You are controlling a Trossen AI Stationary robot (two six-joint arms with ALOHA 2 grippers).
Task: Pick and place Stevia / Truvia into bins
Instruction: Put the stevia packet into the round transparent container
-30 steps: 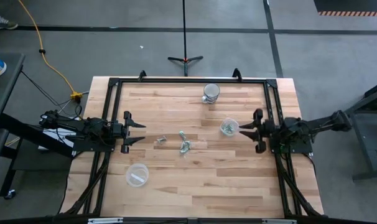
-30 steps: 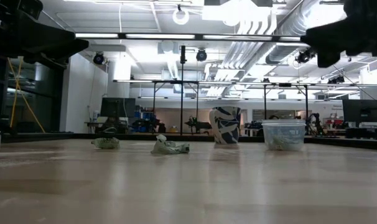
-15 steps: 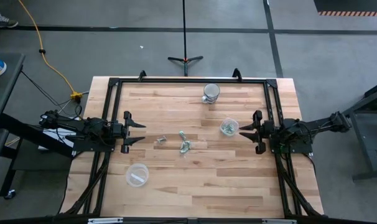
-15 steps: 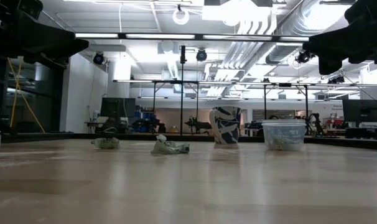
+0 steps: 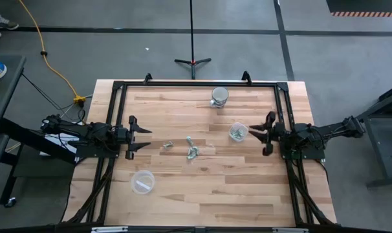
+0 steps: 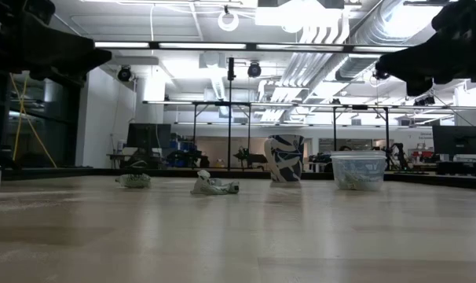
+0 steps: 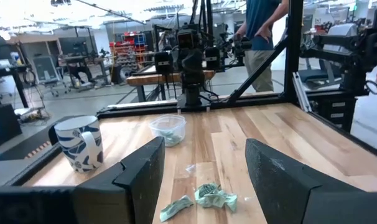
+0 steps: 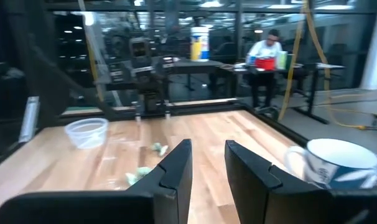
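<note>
Three crumpled pale green Stevia packets [image 5: 191,147] lie flat mid-table; the left wrist view shows them [image 7: 206,196] ahead of my fingers. One clear bin [image 5: 238,132] stands right of them with green packets inside [image 6: 358,170]. The second clear bin [image 5: 143,182] stands nearer the table's near-left, with something pale in it. My left gripper [image 5: 141,137] hovers open left of the packets. My right gripper [image 5: 259,133] hovers open just right of the first bin.
A blue-and-white patterned mug [image 5: 219,96] stands near the far edge [image 6: 284,158]. A black frame [image 5: 196,84] runs along the table's far and side edges. Bare wood lies across the near half. People show in the room beyond [image 8: 266,50].
My right gripper has shifted slightly toward the far edge and tipped a little, staying open beside the bin. The packets, the bins and the mug lie as before.
</note>
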